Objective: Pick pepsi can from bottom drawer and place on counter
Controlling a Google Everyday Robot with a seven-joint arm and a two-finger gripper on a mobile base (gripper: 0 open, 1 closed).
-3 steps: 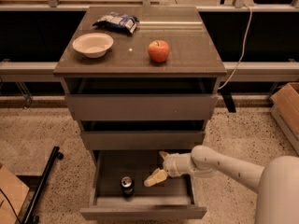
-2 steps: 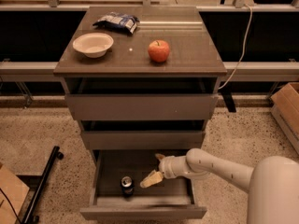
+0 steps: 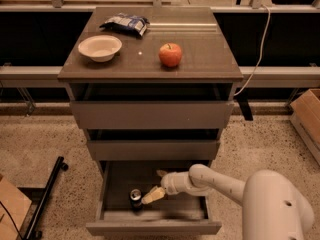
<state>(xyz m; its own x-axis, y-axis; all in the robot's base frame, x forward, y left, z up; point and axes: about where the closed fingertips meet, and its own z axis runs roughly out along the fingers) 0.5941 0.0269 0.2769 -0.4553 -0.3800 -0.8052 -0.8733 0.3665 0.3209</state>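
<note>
Counter (image 3: pixel 200 54): bowl (image 3: pixel 100 47), apple (image 3: pixel 170 55), bag (image 3: pixel 125 24); gripper (image 3: pixel 153 186) in bottom drawer (image 3: pixel 155 228)

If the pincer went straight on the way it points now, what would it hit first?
Likely the small dark pepsi can with silver top, standing in the open grey-brown bottom drawer just ahead of the pincer; depth is unclear.

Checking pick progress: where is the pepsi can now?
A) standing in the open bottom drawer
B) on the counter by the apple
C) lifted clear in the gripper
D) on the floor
A: the pepsi can stands upright inside the bottom drawer, with the gripper reaching in just beside it.
</note>
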